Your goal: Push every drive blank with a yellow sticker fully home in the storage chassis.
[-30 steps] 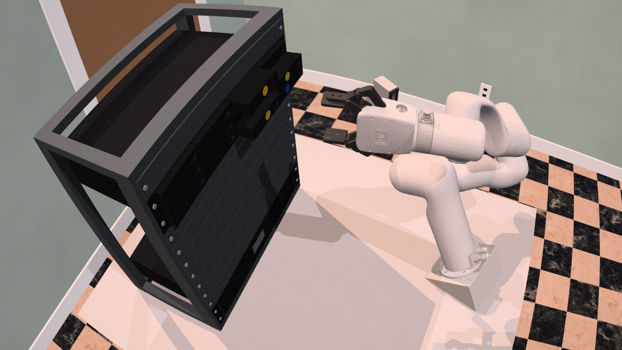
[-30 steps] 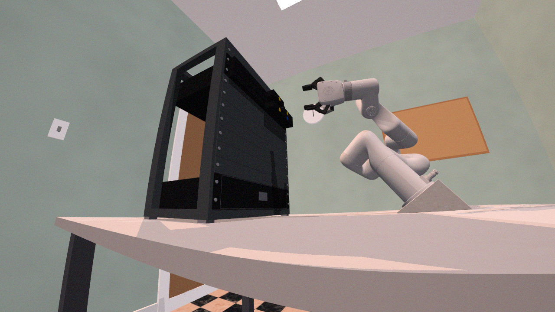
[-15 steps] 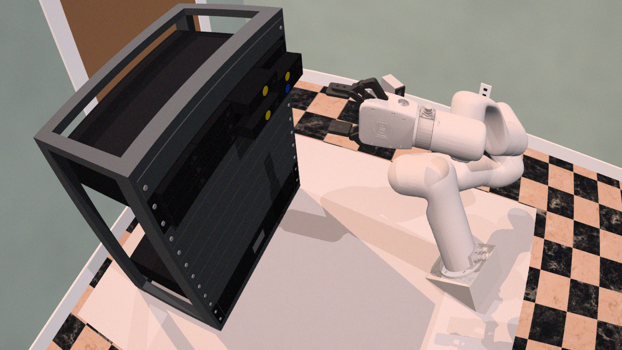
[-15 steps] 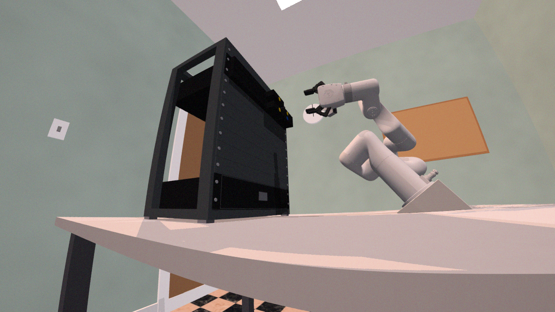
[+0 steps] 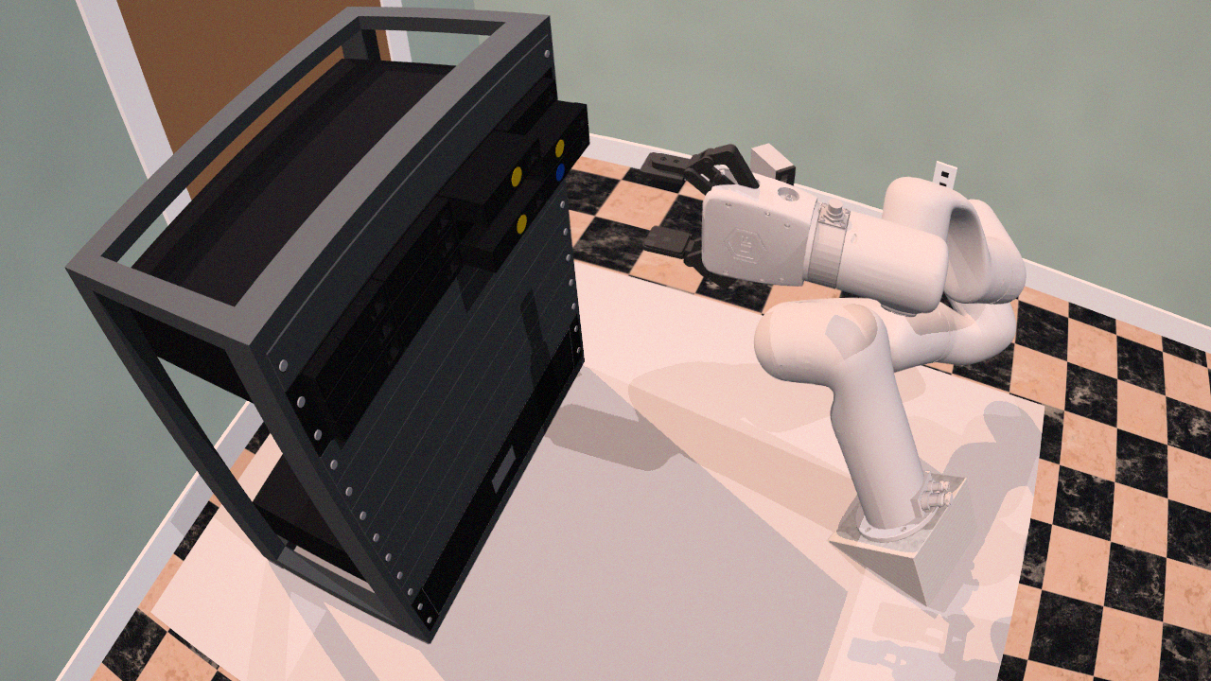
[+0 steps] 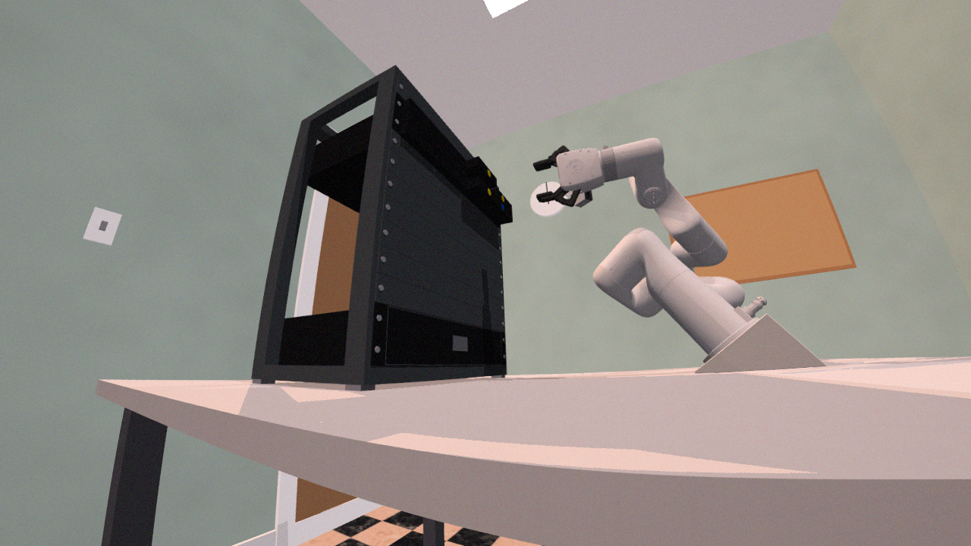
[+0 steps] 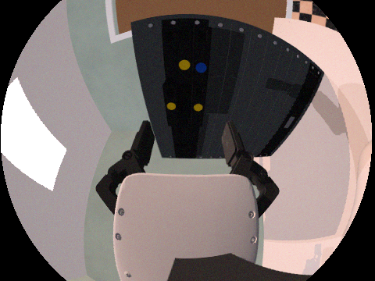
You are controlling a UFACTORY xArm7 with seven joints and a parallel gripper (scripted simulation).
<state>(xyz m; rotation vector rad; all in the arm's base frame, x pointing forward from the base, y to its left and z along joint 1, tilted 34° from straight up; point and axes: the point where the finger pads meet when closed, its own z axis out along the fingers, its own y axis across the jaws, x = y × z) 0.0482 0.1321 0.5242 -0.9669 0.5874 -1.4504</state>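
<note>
The dark rack (image 5: 363,219) (image 6: 369,237) (image 7: 250,73) stands upright on the table with its front toward my arm. Near the top of its front, four black drive blanks stand out. Three carry yellow stickers (image 5: 517,176) (image 5: 559,148) (image 5: 521,223), which also show in the wrist view (image 7: 183,65) (image 7: 171,106) (image 7: 198,108). One carries a blue sticker (image 5: 560,171) (image 7: 201,67). My gripper (image 5: 664,202) (image 6: 541,181) (image 7: 187,129) is open and empty. It points at the rack front at about the height of the blanks, a short gap away, touching nothing.
The rack and my arm's base (image 5: 897,542) (image 6: 760,346) share a pale table (image 6: 407,434). The table's far edge lies just behind the gripper, over a checkered floor (image 5: 1126,474). A small white box (image 5: 772,161) is mounted on my arm's wrist.
</note>
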